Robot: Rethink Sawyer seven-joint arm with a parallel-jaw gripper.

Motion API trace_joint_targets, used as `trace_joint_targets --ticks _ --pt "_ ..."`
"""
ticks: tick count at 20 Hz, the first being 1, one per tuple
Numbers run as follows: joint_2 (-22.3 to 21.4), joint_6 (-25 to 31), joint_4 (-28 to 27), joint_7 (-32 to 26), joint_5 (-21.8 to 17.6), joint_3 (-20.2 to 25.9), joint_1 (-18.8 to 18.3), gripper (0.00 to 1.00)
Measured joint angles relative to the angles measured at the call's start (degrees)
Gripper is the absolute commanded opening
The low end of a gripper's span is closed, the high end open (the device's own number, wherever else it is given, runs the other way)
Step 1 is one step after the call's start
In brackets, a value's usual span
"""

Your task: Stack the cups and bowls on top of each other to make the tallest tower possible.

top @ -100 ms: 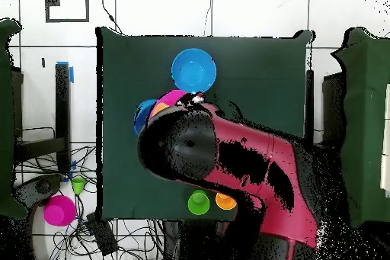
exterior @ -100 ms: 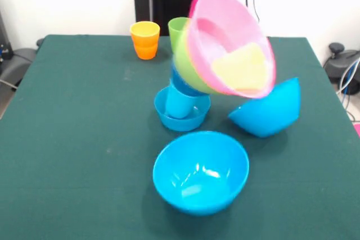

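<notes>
The tower (exterior @ -100 ms: 219,54) leans steeply to the right. Its base is a small blue bowl (exterior @ -100 ms: 181,117) holding an upturned light blue cup (exterior @ -100 ms: 180,102). Above that come a blue part, a lime green bowl (exterior @ -100 ms: 188,66) and the big pink bowl (exterior @ -100 ms: 230,37), which has something yellow (exterior @ -100 ms: 242,68) inside. An orange cup (exterior @ -100 ms: 145,40) and a green cup (exterior @ -100 ms: 176,28) stand behind it. One large blue bowl (exterior @ -100 ms: 201,171) sits upright in front and another (exterior @ -100 ms: 267,109) lies tipped at the right. The red and black arm (top @ -100 ms: 228,165) shows, in the overhead view. It covers most of the tower, and only the gripper's fingertips show at its tip.
The dark green table (exterior @ -100 ms: 67,139) carries everything. In the overhead view a large blue bowl (top @ -100 ms: 193,69) lies beyond the arm, the green cup (top @ -100 ms: 199,203) and orange cup (top @ -100 ms: 225,200) near the table's lower edge. Cables and a pink object (top @ -100 ms: 59,211) lie on the floor.
</notes>
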Motion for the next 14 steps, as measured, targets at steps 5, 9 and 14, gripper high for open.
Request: trace_joint_targets --ticks 5,9,14 --pt "0.02 0.00 0.00 0.00 0.00 0.07 0.11 1.00" --pt "0.02 0.00 -0.01 0.00 -0.01 0.07 0.60 1.00" --pt "0.78 0.00 -0.27 0.00 -0.14 -0.02 2.79 1.00"
